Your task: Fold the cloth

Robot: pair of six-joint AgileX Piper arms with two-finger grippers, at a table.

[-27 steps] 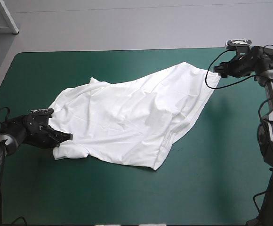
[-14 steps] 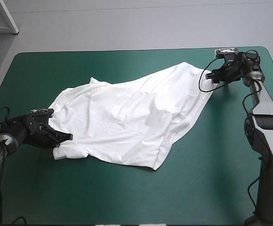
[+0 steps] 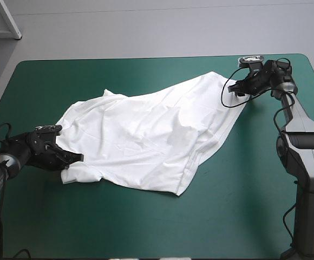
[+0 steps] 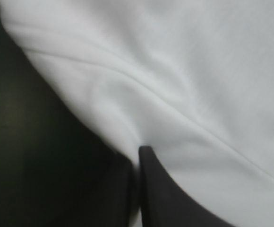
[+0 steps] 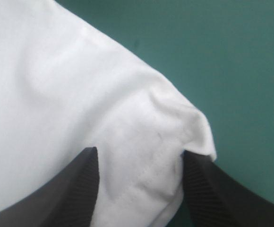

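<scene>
**R gripper must clamp the far corner before any lift**

The T-shirt (image 3: 146,141) lies spread but wrinkled across mid-frame in the high view, running from lower left to upper right on the teal-green cover (image 3: 146,233).

The left gripper (image 3: 74,158), lower left of frame, is pinched onto the shirt's near corner. Its wrist view shows the black fingers all but meeting w/ white fabric between them.

The right gripper (image 3: 234,88), upper right of frame, sits at the opposite corner. Its wrist view shows the fingers (image 5: 78,189) spread apart w/ the hem corner (image 5: 193,132) lying between them, not yet clamped.

Likely step: securing the 2nd corner so both arms can tension the shirt.

How to do it well, as I judge it:
- Push R a bit deeper before closing. The corner tip lies close to one finger, so a shallow bite could catch only the curled edge and slip.
- Close fully and grab all layers at the hem, not just the top one.
- Hold L steady meanwhile; any pull from that side could drag the corner out of R's gap.
- After the clamp, lift both together and evenly, to avoid adding creases.
</scene>
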